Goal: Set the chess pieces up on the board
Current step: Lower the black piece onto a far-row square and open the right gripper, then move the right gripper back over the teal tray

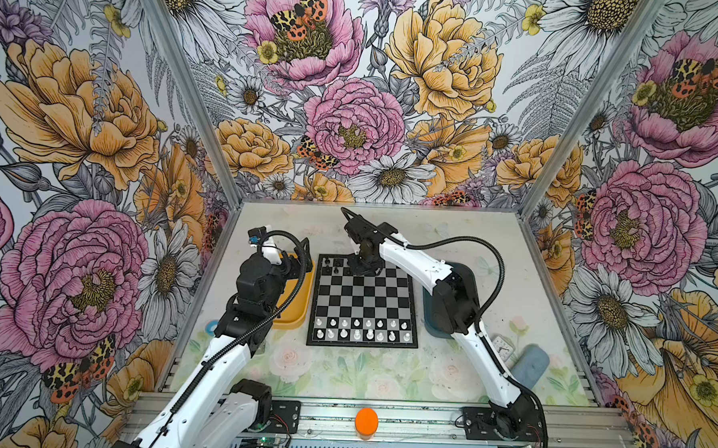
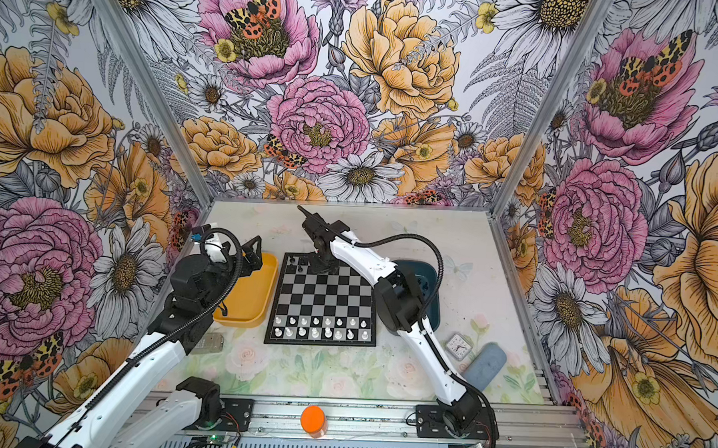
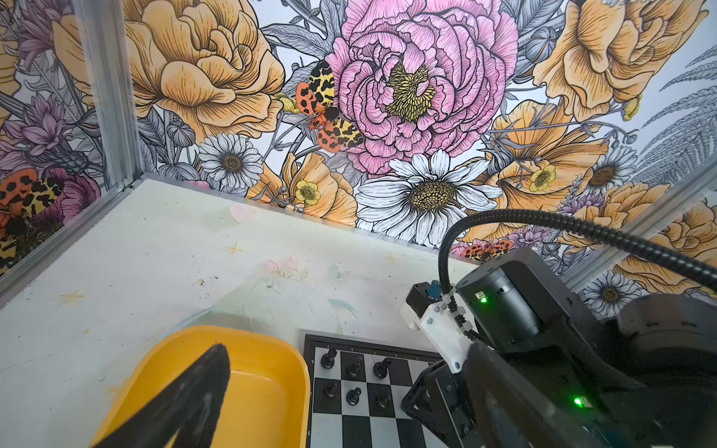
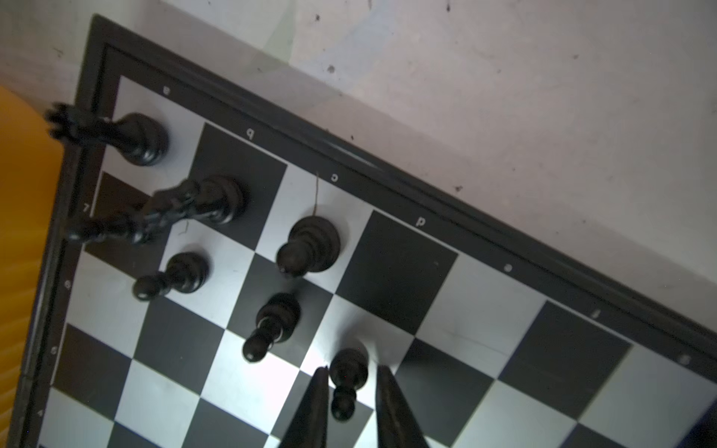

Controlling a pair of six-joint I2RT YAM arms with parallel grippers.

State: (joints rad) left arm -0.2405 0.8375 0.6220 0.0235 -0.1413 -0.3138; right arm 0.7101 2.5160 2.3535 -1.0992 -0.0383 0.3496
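Right gripper [image 4: 352,371] sits low over the far corner of the board [image 4: 395,271] on the yellow tray's side. Its fingers [image 4: 310,411] straddle a black pawn [image 4: 346,384] that stands upright on a silver square of the second row. A sliver of light shows beside the pawn on at least one side, so the fingers read as released rather than clamped. In my judgement the pawn is set down and the jaws are parted only enough to clear it without tipping it. The other chess pieces [image 4: 271,326] stand in order beside it: rook [image 4: 135,135], knight [image 4: 209,201] and bishop [image 4: 310,248] on the edge row, with three pawns in front, filling outward from the corner. Left gripper [image 2: 254,257] hangs spread wide and holding nothing above the yellow tray [image 2: 245,307], off the board, presumably parked clear of the working arm. White chessmen [image 1: 357,329] fill the two near rows. Dark blue tray [image 2: 430,274] lies beside the board under the right arm; its contents cannot be made out.
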